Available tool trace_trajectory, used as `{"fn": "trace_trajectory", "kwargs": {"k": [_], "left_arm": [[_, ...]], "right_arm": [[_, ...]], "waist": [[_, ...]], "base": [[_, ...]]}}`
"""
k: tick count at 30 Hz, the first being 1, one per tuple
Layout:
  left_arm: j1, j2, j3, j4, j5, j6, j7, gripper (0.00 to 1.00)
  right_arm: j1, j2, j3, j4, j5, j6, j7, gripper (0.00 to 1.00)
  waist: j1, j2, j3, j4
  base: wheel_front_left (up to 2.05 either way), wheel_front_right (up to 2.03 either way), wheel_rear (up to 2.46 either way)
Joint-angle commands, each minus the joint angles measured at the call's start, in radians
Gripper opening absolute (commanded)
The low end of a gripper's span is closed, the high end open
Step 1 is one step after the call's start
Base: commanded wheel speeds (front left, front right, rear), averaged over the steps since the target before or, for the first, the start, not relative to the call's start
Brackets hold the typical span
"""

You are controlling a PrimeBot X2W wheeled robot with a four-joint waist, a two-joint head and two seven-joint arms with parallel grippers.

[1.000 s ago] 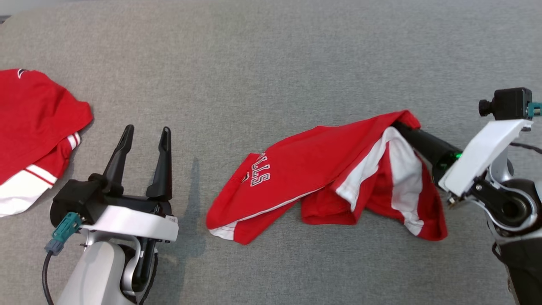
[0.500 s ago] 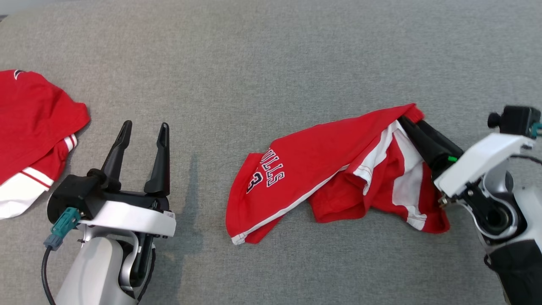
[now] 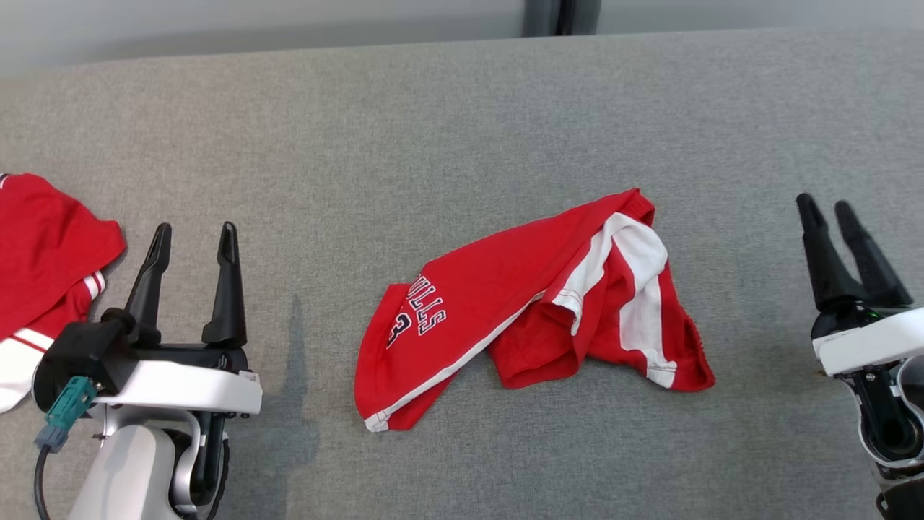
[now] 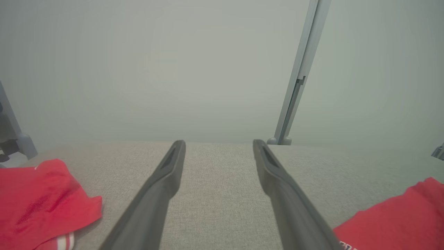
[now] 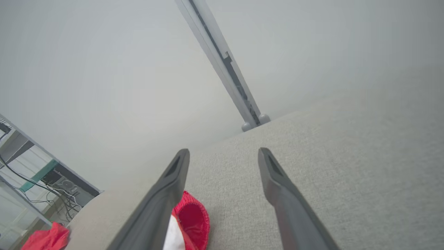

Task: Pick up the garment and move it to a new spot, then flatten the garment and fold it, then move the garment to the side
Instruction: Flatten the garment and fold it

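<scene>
The red garment (image 3: 520, 303), with white panels and white lettering, lies crumpled near the middle of the grey cloth-covered counter (image 3: 433, 123), one end bunched in folds and the other spread flatter toward the robot's left. Neither claw touches it. The left claw (image 3: 195, 231) stands at the lower left of the head view with its two dark fingers spread wide and nothing between them, pointing away from the robot over bare counter. It sits between the red garment and a second red-and-white garment (image 3: 50, 245) that lies at the counter's left edge. The right claw (image 3: 824, 206) stands at the right edge of the head view, well apart from the red garment, its fingers likewise parted and empty. In the right wrist view a red hem of the garment shows just beside one finger. Behind the far edge of the counter a grey post (image 4: 295, 86) rises against a pale wall (image 4: 138, 69).
</scene>
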Motion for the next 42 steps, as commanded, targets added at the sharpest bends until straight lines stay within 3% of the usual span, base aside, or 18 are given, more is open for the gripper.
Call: {"fn": "trace_trajectory", "kwargs": {"k": [1, 7, 15, 26, 42], "left_arm": [[0.012, 0.008, 0.009, -0.006, 0.005, 0.009, -0.003, 1.00], [0.057, 0.020, 0.017, -0.030, 0.006, 0.029, 0.010, 1.00], [0.122, 0.022, 0.005, -0.064, 0.011, 0.053, 0.030, 1.00], [0.209, 0.028, -0.015, -0.092, 0.015, 0.079, 0.064, 1.00], [0.213, 0.031, -0.034, -0.103, 0.007, 0.088, 0.085, 1.00]], "right_arm": [[0.011, 0.004, -0.016, -0.020, -0.047, 0.000, -0.038, 1.00], [0.038, 0.053, -0.059, -0.094, -0.310, 0.000, -0.107, 1.00], [0.138, 0.160, -0.056, -0.188, -0.586, 0.000, -0.062, 1.00], [0.246, 0.210, -0.072, -0.248, -0.713, 0.000, -0.004, 1.00], [0.270, 0.225, -0.084, -0.273, -0.729, 0.000, 0.027, 1.00]], "waist": [[0.0000, 0.0000, -0.019, -0.014], [0.0000, 0.0000, -0.064, -0.025], [0.0000, 0.0000, -0.121, -0.021], [0.0000, 0.0000, -0.183, -0.020], [0.0000, 0.0000, -0.189, -0.012]], "base": [[0.00, 0.00, 0.00], [0.00, 0.00, 0.00], [0.00, 0.00, 0.00], [0.00, 0.00, 0.00], [0.00, 0.00, 0.00]]}}
